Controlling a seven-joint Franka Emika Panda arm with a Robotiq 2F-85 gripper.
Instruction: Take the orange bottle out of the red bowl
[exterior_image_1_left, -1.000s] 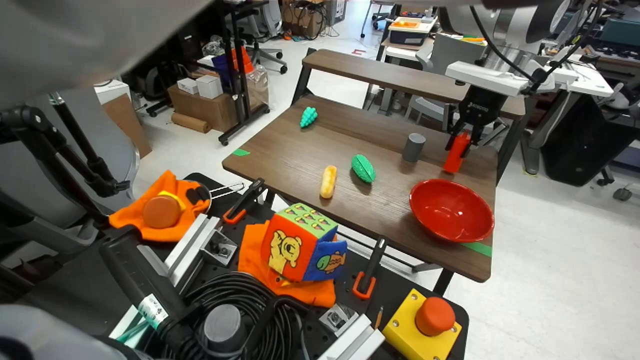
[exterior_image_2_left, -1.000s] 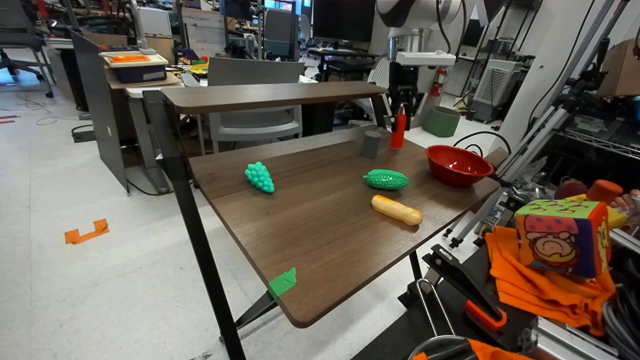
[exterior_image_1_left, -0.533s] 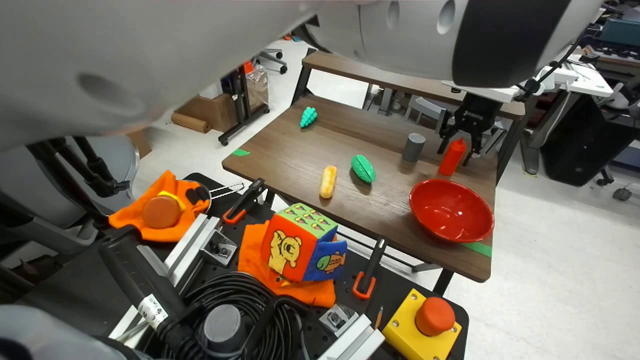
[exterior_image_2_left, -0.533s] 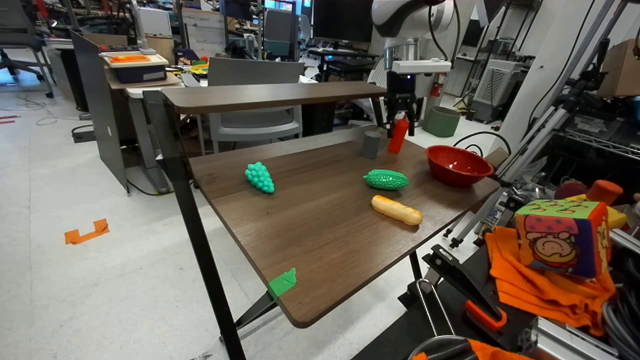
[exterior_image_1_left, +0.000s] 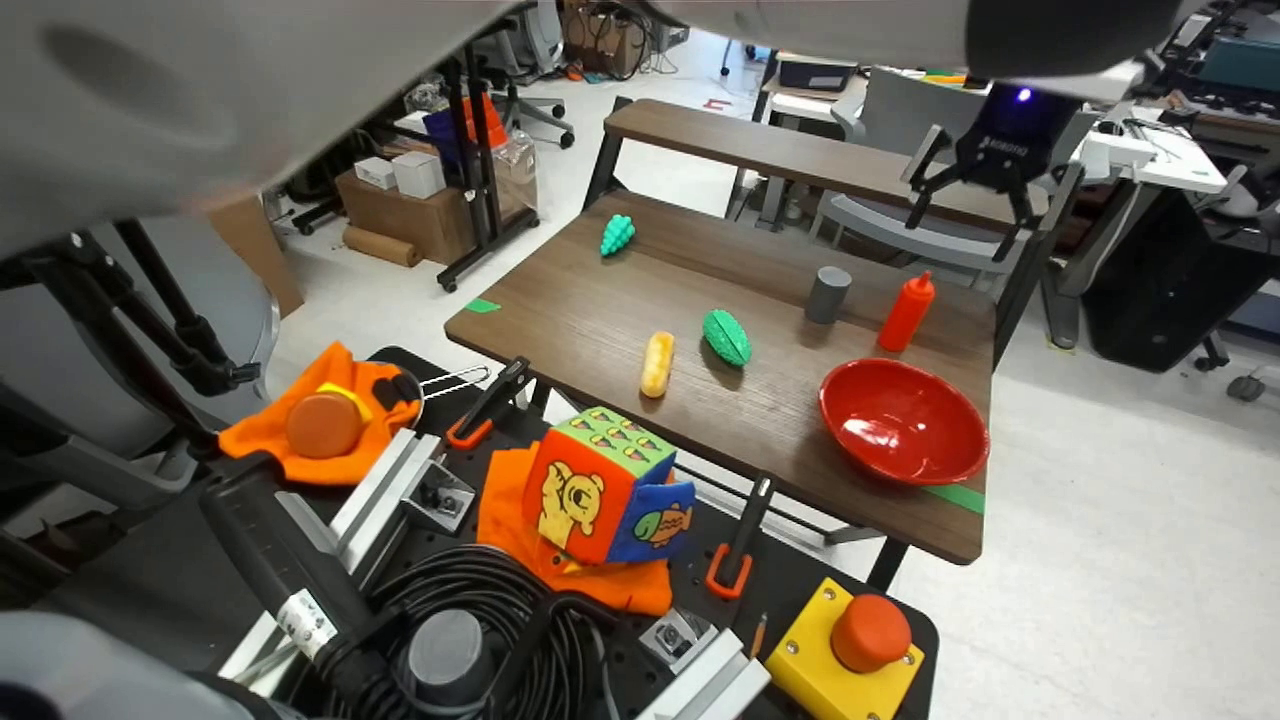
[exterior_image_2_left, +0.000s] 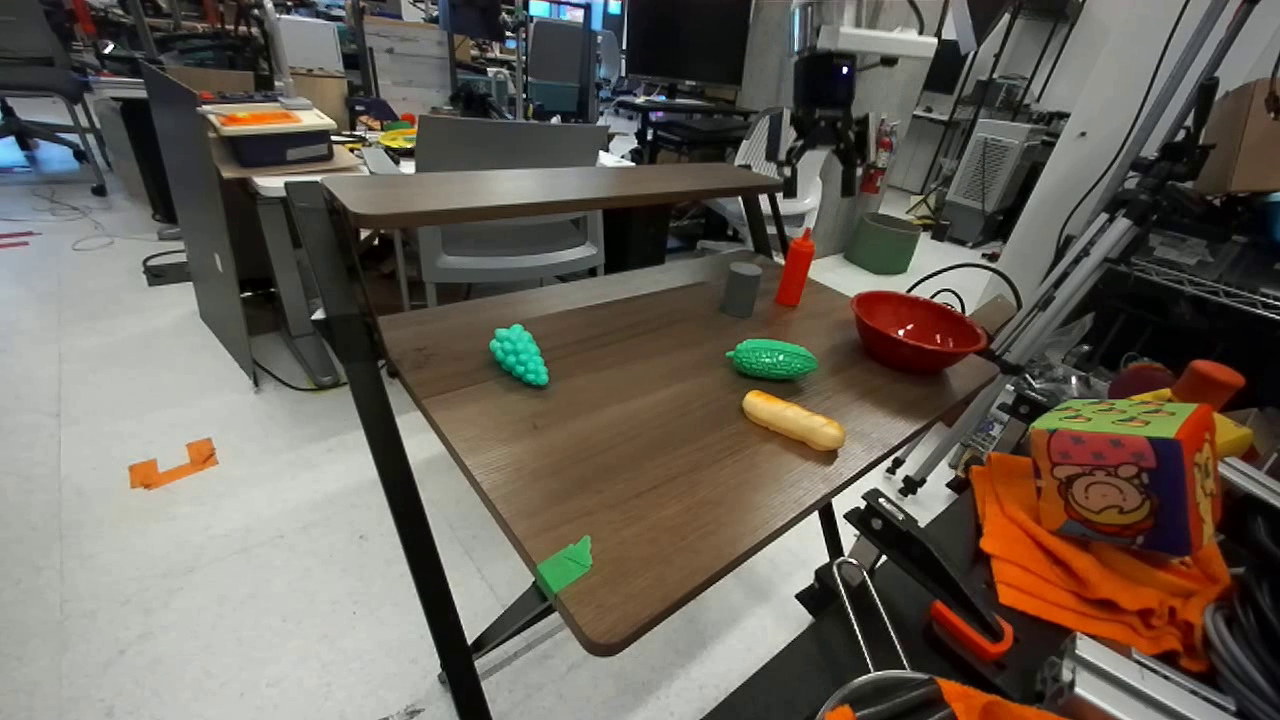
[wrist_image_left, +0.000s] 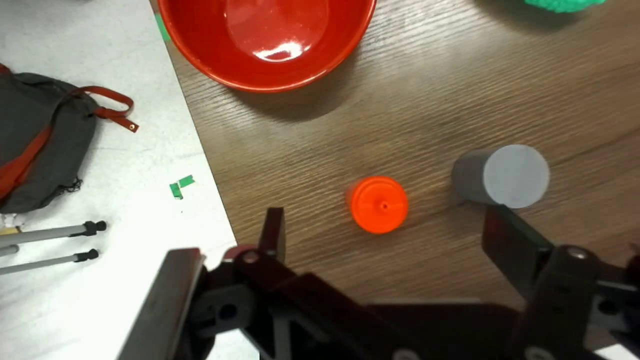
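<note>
The orange bottle stands upright on the wooden table, beside the red bowl and apart from it. From above, in the wrist view, the bottle's round top and small nozzle show beyond the fingertips. Inside the bowl nothing lies. Raised well above the bottle, my gripper has its fingers spread wide with nothing between them; in an exterior view the gripper hangs over the table's far end.
A grey cup stands close to the bottle. Nearer the table's middle lie a green vegetable and a yellow oblong object. Green toy grapes sit farther off. A raised shelf runs along one long side of the table.
The gripper was shut on the bottle a second ago. It has opened, let the bottle go standing on the table, and risen above it. The bowl has not moved.
</note>
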